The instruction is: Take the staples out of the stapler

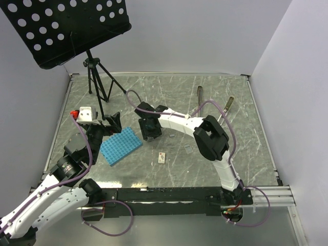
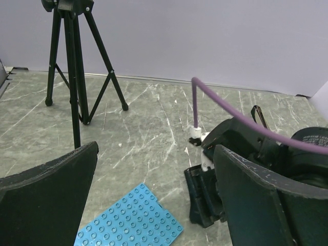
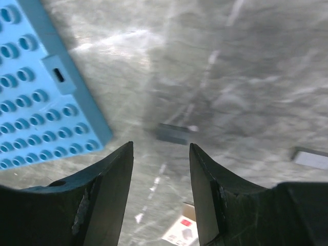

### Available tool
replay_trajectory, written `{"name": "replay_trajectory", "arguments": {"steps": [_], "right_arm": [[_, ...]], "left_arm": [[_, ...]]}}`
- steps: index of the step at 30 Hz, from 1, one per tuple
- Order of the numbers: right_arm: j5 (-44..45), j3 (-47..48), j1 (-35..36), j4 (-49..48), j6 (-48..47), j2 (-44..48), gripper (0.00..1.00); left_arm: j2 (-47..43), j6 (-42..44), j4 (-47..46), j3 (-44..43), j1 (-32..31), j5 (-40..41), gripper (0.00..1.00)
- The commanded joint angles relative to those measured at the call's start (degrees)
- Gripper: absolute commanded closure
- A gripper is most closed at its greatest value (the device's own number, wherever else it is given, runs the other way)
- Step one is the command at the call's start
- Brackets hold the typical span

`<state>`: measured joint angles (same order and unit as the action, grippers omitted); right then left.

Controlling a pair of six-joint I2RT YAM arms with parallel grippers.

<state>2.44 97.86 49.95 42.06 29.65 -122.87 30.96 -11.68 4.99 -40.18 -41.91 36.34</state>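
The stapler (image 1: 200,94) lies at the back right of the table as a slim dark piece, with a narrow brassy bar (image 1: 228,104) beside it. Small grey strips of staples (image 3: 174,133) rest on the table; one sits just beyond my right fingertips, another (image 3: 310,158) off to the right. My right gripper (image 3: 160,148) points down over the table's middle (image 1: 151,134), open and holding nothing. My left gripper (image 2: 156,154) hovers wide open at the left (image 1: 114,123), empty, facing the right gripper's black fingers (image 2: 205,197).
A blue studded baseplate (image 1: 120,145) lies between the two grippers. A small white card with a red mark (image 1: 162,158) sits near the front. A black tripod stand (image 1: 95,82) with a perforated black panel (image 1: 72,25) rises at the back left.
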Motion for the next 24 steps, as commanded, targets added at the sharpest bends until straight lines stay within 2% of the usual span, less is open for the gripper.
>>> {"name": "replay_trajectory", "arguments": {"steps": [1,7,24], "right_arm": [[2.4,4.2,1.8,2.3,3.0,-2.0,0.45],[5.8,5.3,2.1,4.7,3.8,-2.8,0.45],[6.3,5.7,2.1,5.2,3.7,-4.3,0.42]], "left_arm": [[-0.2,0.6,-1.8,-0.1,0.1,-0.1,0.01],[-0.4,0.6,-1.8,0.0,0.1,0.0,0.01],[-0.5,0.6,-1.8,0.0,0.2,0.1,0.01]]}}
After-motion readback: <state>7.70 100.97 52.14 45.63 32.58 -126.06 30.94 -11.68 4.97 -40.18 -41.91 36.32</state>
